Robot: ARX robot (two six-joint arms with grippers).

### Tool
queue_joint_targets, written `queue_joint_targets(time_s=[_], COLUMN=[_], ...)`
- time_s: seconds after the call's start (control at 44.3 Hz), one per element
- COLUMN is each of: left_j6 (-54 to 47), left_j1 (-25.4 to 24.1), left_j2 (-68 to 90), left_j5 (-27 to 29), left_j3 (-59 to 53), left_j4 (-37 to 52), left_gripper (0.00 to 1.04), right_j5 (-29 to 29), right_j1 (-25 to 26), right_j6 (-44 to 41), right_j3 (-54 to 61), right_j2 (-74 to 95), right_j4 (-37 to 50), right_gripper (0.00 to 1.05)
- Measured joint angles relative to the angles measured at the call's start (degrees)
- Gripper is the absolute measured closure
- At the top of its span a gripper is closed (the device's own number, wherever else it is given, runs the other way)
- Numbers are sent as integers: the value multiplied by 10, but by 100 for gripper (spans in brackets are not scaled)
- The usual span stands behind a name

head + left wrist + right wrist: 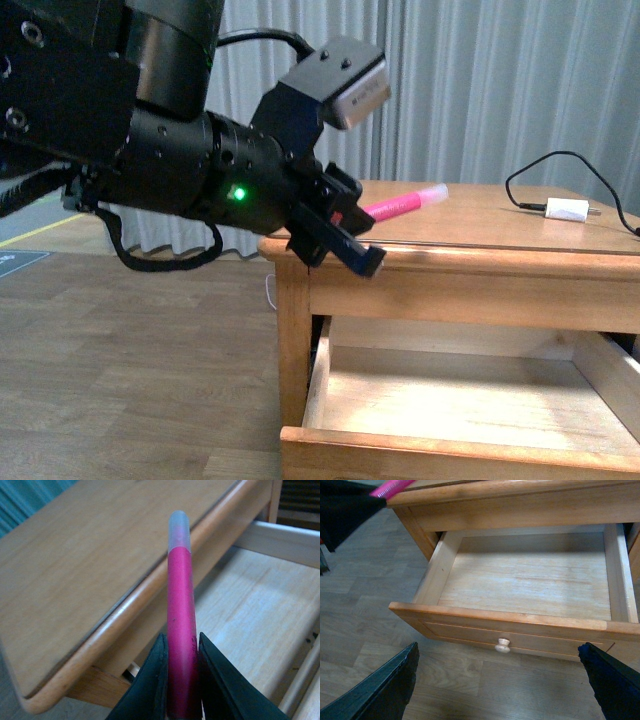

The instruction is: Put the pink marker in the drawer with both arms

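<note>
My left gripper [345, 232] is shut on the pink marker [405, 205], which sticks out over the left front corner of the wooden table [470, 235], pale cap end leading. In the left wrist view the marker [180, 625] stands clamped between both black fingers [150, 687]. Below the table top the drawer [450, 400] is pulled out, its pale interior bare. My right gripper [502, 685] is open, held low over the floor in front of the drawer's front panel [495, 617] and its round knob [503, 645]. Part of the marker's pink body shows at that view's corner.
A white plug [567, 210] with a black cable [560, 160] lies on the table's right side. The table's leg [293, 330] stands left of the drawer. Wood-look floor [130, 360] surrounds the table, and grey curtains [500, 80] hang behind.
</note>
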State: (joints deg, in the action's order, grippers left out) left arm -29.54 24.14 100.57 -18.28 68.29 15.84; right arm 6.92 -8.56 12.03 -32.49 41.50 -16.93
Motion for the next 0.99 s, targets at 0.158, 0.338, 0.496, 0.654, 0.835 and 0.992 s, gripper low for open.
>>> queue_joint_targets(time_s=[0.158, 0.338, 0.496, 0.654, 0.835, 0.992], left_j6=[-23, -21, -13, 4, 30, 47], left_j1=[27, 56, 64, 68, 73, 78], left_j2=[30, 102, 151, 190, 217, 217], left_j5=[25, 61, 84, 104, 110, 111], left_j3=[-14, 5, 35, 71, 99, 98], left_j4=[23, 40, 40, 40, 28, 35], left_gripper=[90, 90, 90, 90, 90, 60], right_j5=[0, 0, 0, 0, 0, 0], right_j1=[0, 0, 0, 0, 0, 0], right_j6=[0, 0, 0, 0, 0, 0], right_j3=[0, 0, 0, 0, 0, 0], right_j2=[0, 0, 0, 0, 0, 0], right_j4=[0, 0, 0, 0, 0, 0], right_gripper=[8, 8, 8, 8, 8, 8])
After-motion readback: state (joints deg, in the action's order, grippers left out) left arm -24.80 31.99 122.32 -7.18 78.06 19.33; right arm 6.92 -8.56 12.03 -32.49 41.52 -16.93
